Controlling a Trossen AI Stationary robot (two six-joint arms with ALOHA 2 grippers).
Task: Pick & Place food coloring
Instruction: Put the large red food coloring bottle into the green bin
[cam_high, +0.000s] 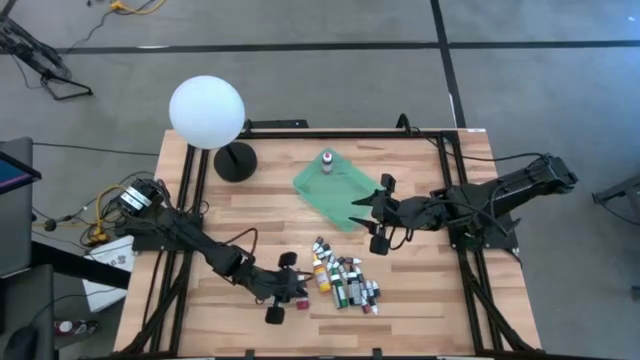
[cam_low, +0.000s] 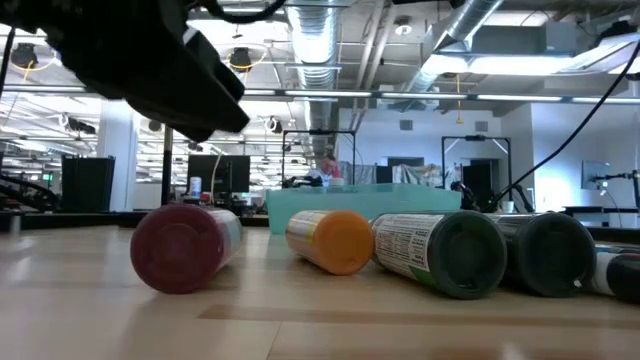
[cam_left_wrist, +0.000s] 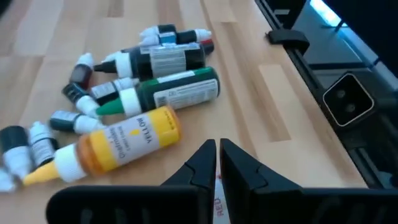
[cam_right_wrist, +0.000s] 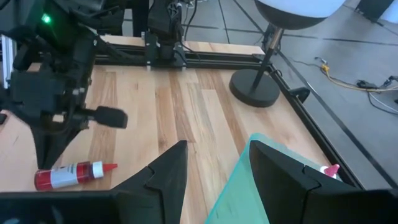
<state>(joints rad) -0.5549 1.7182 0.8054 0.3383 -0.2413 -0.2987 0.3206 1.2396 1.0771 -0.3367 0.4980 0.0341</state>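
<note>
Many small food coloring bottles (cam_high: 343, 281) lie heaped near the table's (cam_high: 420, 300) front edge, one more standing in the green tray (cam_high: 340, 190) toward the back edge. Left gripper (cam_high: 290, 291) sits low beside the heap, closed above a red bottle (cam_right_wrist: 68, 175) lying on the wood. Right gripper (cam_high: 379, 222) hovers released over the tray's near corner.
</note>
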